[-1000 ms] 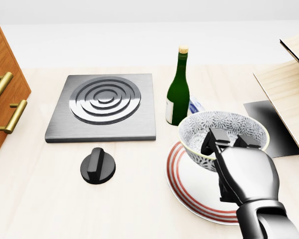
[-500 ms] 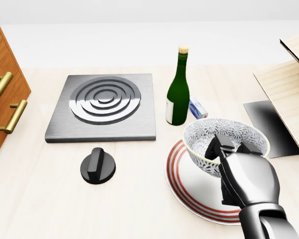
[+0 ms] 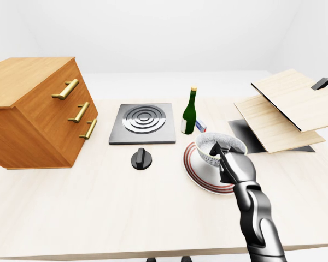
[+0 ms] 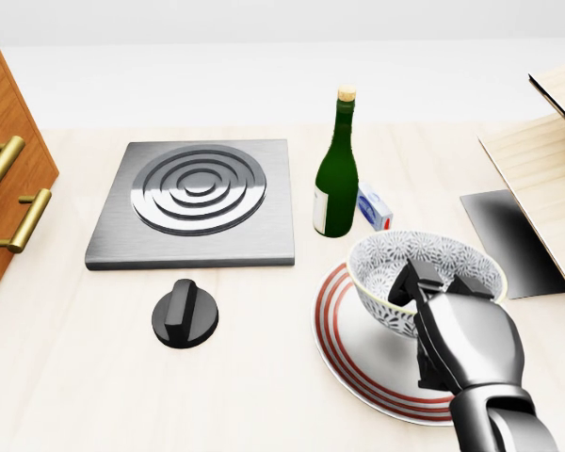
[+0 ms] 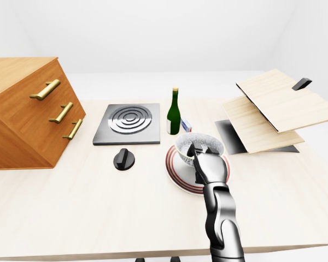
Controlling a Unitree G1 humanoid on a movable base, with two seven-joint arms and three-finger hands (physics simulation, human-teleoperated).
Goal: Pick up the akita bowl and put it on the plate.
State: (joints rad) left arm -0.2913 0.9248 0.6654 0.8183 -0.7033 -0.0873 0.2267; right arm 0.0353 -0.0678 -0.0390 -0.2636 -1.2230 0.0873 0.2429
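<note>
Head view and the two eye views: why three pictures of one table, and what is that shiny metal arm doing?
All three come from cameras on a humanoid robot's head, in a computer simulation; a person steers it remotely. The head view looks down closely; the two eye views sit side by side and take in the whole table. The metal arm is the robot's own right arm, ending in its right hand. It pinches the rim of a patterned bowl, which sits on or just above a red-striped plate. Also there: a green bottle, a small box beside it, a square hob, a black knob, a wooden drawer chest and pale boards. The left hand is out of sight.
</note>
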